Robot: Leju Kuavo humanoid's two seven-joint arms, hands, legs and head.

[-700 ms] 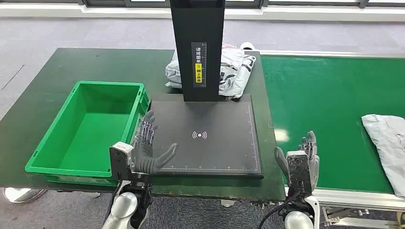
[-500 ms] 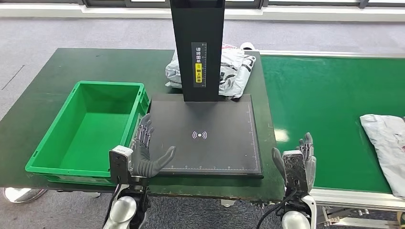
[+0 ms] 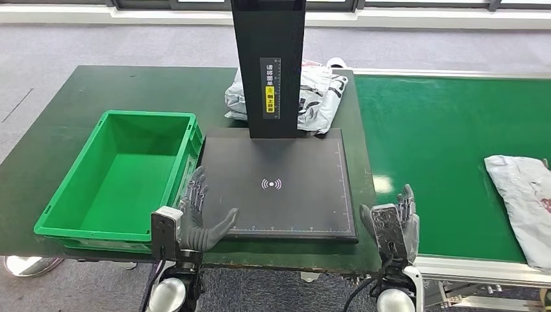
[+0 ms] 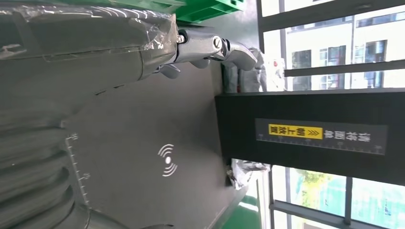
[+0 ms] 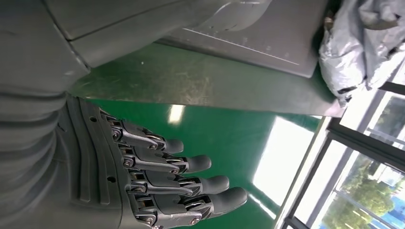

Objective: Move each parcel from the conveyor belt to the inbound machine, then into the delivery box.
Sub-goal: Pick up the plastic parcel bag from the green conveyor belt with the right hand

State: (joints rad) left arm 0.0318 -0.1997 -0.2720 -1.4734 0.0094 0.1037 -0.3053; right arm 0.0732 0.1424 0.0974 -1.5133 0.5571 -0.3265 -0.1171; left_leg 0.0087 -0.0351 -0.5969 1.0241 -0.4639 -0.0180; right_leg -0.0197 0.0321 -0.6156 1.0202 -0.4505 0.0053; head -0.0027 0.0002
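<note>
A: Where does the parcel [image 3: 522,208] lie?

B: A grey plastic mailer bag, soft and creased, lies flat on the green conveyor belt [image 3: 442,143] at the far right of the head view, partly cut off by the edge. Its long axis runs roughly away from the robot, along the right edge of the picture.

A: Which hand is nearer to it?

B: The right hand [image 3: 392,224]. It hovers at the near edge of the belt, just beside the corner of the dark green table [image 3: 117,84], fingers [image 5: 191,181] straight, slightly apart and holding nothing. The parcel lies well to the right of those fingers and a little farther out, so the coming reach would likely go sideways to the right.

A: And the other hand?

B: The left hand [image 3: 195,218] hovers over the near left corner of the inbound machine [image 3: 279,185], a flat matte black plate with a wireless symbol and a tall black post. Its fingers are spread and empty.

A: What else is near?

B: The delivery box [image 3: 75,195], a rigid green plastic crate, stands just left of the plate with nothing in it. A second crumpled grey bag [image 3: 318,94] sits behind the post, on the table
</note>
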